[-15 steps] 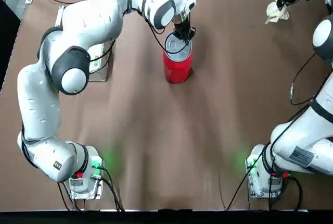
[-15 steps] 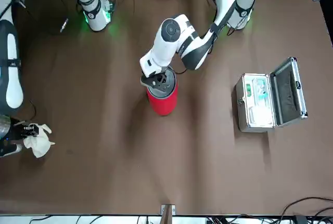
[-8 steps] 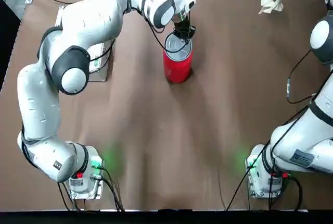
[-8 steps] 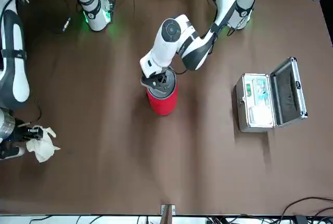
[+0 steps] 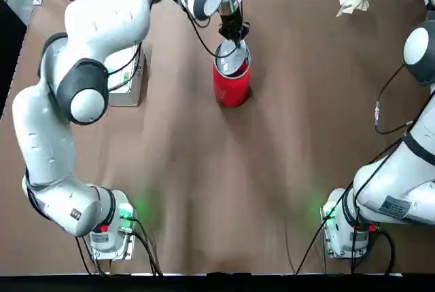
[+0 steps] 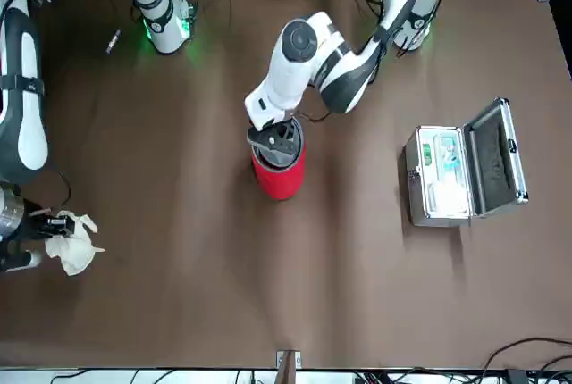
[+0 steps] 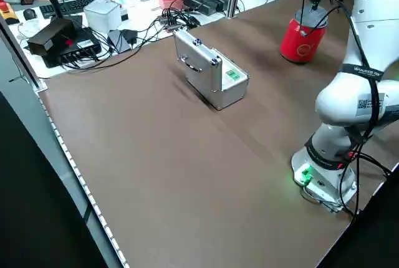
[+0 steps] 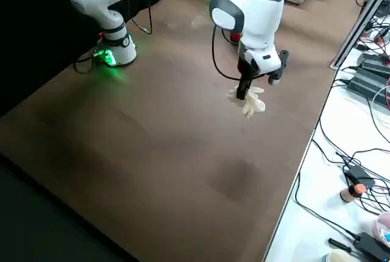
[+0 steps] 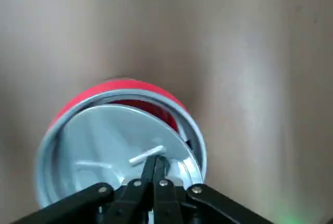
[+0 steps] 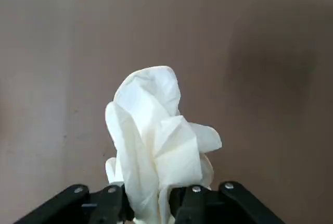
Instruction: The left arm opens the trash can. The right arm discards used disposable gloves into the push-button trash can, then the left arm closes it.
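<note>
My left gripper, fingers pressed together, sits over the trash can lid; right gripper pinches gloves well apart.

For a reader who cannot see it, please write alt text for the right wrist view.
A crumpled white glove is pinched in the right gripper, whose dark fingers rise from the bottom edge. Behind it is only the plain brown table, with a soft shadow on it; the trash can does not show here.

Left arm: stretched far across the table, gripper pointing down, fingers pressed together.
Right gripper: raised, fingers clamped.
</note>
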`<state>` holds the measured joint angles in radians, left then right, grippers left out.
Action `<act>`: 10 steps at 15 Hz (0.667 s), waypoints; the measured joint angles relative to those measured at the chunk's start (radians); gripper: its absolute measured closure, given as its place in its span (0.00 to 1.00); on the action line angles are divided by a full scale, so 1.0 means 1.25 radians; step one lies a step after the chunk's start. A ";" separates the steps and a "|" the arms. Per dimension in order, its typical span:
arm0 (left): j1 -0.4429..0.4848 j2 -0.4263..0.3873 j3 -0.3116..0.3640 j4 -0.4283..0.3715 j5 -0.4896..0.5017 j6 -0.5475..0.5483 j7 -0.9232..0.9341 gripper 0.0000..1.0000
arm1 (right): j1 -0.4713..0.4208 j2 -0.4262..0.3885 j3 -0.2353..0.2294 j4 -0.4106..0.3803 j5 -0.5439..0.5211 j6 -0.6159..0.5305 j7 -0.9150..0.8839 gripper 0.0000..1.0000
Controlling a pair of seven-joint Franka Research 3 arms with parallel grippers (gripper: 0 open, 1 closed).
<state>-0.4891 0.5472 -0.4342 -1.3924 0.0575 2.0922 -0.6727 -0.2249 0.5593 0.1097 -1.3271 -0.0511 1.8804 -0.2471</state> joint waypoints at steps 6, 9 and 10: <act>0.053 -0.091 -0.001 0.002 0.000 -0.095 0.003 0.62 | 0.018 -0.032 0.065 0.023 0.020 -0.080 0.000 0.89; 0.086 -0.137 0.002 0.003 0.003 -0.117 0.020 0.36 | 0.025 -0.059 0.120 0.023 0.039 -0.126 0.006 0.89; 0.096 -0.153 0.002 0.003 0.006 -0.142 0.030 0.28 | 0.030 -0.063 0.139 0.023 0.041 -0.138 0.014 0.89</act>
<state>-0.3685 0.3554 -0.4313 -1.3890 0.0649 1.9151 -0.6357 -0.1879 0.4803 0.2839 -1.2980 -0.0002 1.7080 -0.2300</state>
